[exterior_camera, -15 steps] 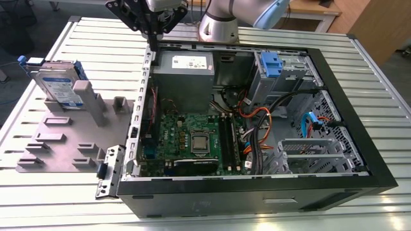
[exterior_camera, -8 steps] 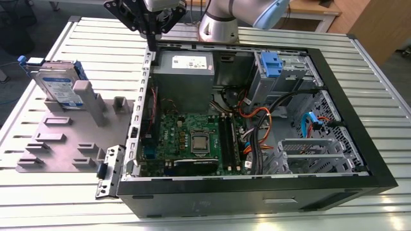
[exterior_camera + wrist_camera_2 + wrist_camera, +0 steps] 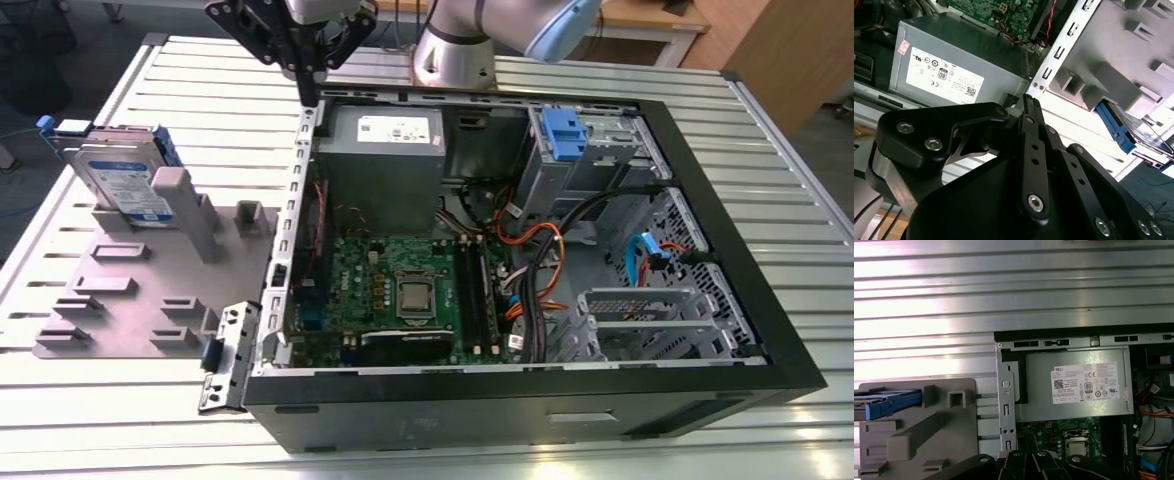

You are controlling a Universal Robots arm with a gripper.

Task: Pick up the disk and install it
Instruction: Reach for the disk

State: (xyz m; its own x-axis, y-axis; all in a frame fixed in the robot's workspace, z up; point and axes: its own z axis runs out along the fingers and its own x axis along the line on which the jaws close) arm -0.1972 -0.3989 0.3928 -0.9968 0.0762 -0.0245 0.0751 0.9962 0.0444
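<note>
You have one open computer case (image 3: 534, 405) on one slatted table (image 3: 787, 180). Inside it you count one power supply (image 3: 387, 150), one motherboard (image 3: 400, 290) and one blue drive carrier (image 3: 563, 135). Outside it: one grey fixture plate (image 3: 120, 295), one disk (image 3: 120, 180), one loose metal bracket (image 3: 227, 355), one gripper (image 3: 310, 92).

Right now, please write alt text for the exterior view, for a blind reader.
The arm's tool hangs by a corner of the open computer case; the disk stands upright in a grey fixture beside it.
</note>
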